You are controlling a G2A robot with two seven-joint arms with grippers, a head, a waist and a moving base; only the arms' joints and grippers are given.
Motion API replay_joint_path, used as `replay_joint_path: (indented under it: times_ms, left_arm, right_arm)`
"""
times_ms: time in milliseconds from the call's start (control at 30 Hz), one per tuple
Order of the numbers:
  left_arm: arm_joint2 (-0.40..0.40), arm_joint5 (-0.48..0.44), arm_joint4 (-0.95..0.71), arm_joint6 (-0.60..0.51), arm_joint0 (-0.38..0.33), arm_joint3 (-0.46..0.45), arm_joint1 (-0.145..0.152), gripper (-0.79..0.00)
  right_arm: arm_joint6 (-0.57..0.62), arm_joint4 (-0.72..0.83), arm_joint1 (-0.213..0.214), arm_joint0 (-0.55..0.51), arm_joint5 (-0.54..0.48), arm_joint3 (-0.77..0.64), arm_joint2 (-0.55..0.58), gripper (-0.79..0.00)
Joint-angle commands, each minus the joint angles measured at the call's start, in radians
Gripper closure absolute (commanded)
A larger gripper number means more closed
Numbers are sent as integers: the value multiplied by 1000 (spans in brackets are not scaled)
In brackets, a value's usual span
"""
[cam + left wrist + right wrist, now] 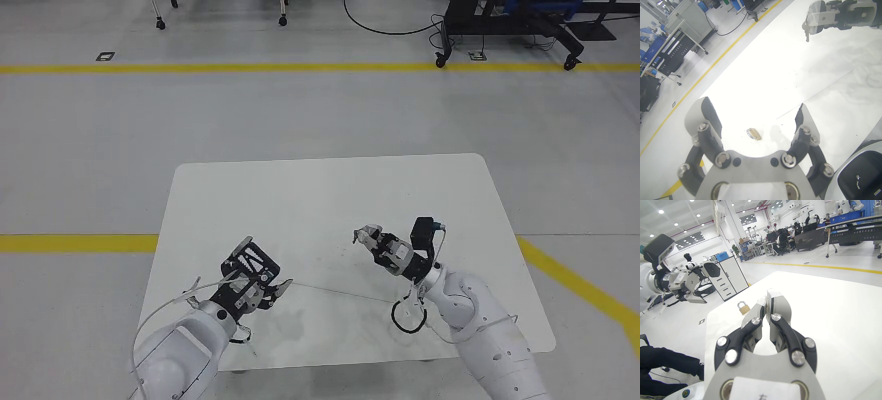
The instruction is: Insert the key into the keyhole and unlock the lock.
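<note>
Lock (pixel 753 134) on table (pixel 772 75), seemingly below left jaws, key (pixel 807 36) well apart

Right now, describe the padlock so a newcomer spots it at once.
On the white table, look beneath the open left claw. The padlock lies there: small, brass-coloured body with a silver shackle, unlike the grey key held in the right claw.
</note>
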Motion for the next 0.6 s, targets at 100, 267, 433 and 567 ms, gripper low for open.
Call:
replay_joint_path:
  times_ms: [100, 267, 433, 567]
  left_arm:
    - [-115, -250, -656, -40, -13, 61, 7, -785]
    - [-147, -380, -1343, -308, -115, 189, 27, -785]
    - [-72, -278, -1804, -583, -287, 344, 35, -785]
    - [2, -259, -1735, -558, -385, 440, 26, -785]
  right_arm:
    - [23, 50, -2, -3, -5, -6, -7, 0]
    - [88, 271, -10, 22, -52, 36, -31, 0]
    - [275, 513, -6, 71, -120, 102, -61, 0]
    - [424, 707, 2, 101, -137, 127, -81, 0]
